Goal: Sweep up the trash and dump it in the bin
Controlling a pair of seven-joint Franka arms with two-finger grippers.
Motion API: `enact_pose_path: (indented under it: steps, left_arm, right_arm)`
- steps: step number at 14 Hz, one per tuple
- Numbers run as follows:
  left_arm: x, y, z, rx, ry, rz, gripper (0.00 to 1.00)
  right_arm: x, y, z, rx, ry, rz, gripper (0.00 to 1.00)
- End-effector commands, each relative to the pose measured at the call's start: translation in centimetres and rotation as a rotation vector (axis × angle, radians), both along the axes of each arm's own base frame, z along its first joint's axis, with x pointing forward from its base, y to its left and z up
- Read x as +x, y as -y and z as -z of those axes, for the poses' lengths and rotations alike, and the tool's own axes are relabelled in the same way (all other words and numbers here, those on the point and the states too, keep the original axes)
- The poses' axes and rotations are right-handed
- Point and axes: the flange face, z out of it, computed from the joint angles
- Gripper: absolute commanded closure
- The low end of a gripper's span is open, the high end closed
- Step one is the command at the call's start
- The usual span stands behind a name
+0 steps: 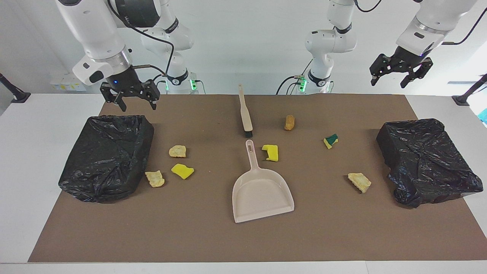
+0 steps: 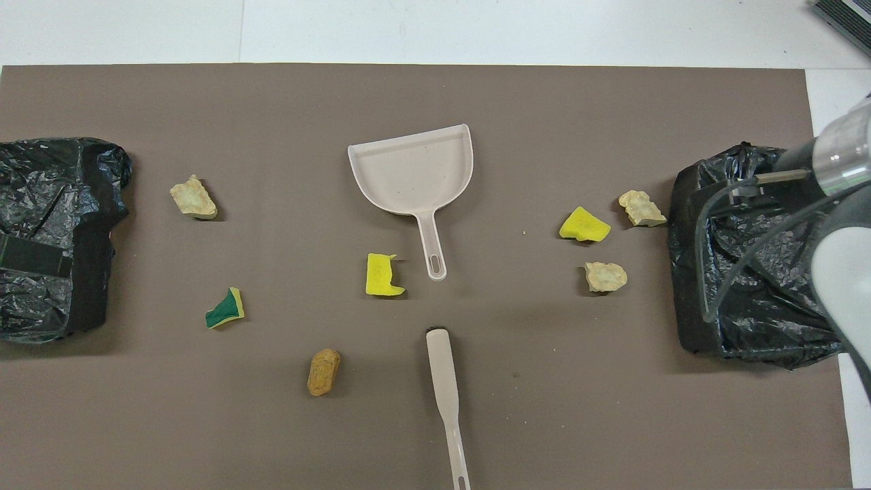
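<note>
Several scraps of trash lie on the brown mat: yellow sponge pieces (image 1: 270, 152) (image 1: 182, 171), a green-and-yellow piece (image 1: 330, 140), and tan chunks (image 1: 177, 151) (image 1: 155, 178) (image 1: 359, 182) (image 1: 289, 122). The beige dustpan (image 1: 262, 194) lies mid-mat, its handle pointing at the robots. The beige brush (image 1: 245, 112) lies just nearer the robots. My right gripper (image 1: 137, 107) hangs open and empty over the mat's edge by one black-bagged bin (image 1: 106, 156). My left gripper (image 1: 388, 84) hangs open and empty, high over the table near the other bin (image 1: 426, 160).
The brown mat (image 2: 544, 408) covers most of the white table (image 1: 34, 125). The bins (image 2: 47, 238) (image 2: 755, 272) stand at the two ends. The right arm's wrist and cables (image 2: 837, 224) cover part of one bin in the overhead view.
</note>
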Motion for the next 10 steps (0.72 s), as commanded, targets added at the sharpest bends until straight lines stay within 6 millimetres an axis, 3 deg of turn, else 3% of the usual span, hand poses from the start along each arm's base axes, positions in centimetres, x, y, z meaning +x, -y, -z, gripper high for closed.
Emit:
enact_pose_path:
  steps: [1, 6, 10]
  left_arm:
    - [-1.8, 0.7, 0.6, 0.0, -0.005, 0.009, 0.0]
    - [-2.8, 3.1, 2.8, 0.002, -0.014, 0.049, 0.0]
    - [-4.6, 5.5, 5.3, 0.006, 0.004, 0.003, 0.0]
  right_arm:
    - [1.8, -4.0, 3.0, 0.032, 0.018, -0.033, 0.0]
    - [4.3, -11.7, 9.1, 0.11, 0.03, -0.015, 0.0]
    - [4.2, -18.2, 12.9, 0.123, 0.024, -0.006, 0.0]
